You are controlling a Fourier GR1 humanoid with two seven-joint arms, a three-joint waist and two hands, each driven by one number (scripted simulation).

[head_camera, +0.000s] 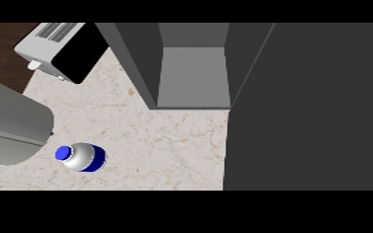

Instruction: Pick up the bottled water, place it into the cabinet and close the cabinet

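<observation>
The bottled water [82,156] is a small silvery bottle with a blue cap and a blue band round its body. It seems to stand upright on the pale marbled table [167,138] at the view's lower left. Well apart from it, up and to the right, the dark grey cabinet [134,59] stands open, showing a lighter grey shelf inside, with its door [299,108] swung out at the right.

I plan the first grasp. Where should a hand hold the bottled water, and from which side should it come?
Grip the silver body of the bottled water, below the blue cap, fingers around its sides. It seems to stand upright, and bare counter lies on its right, so come from there.
</observation>
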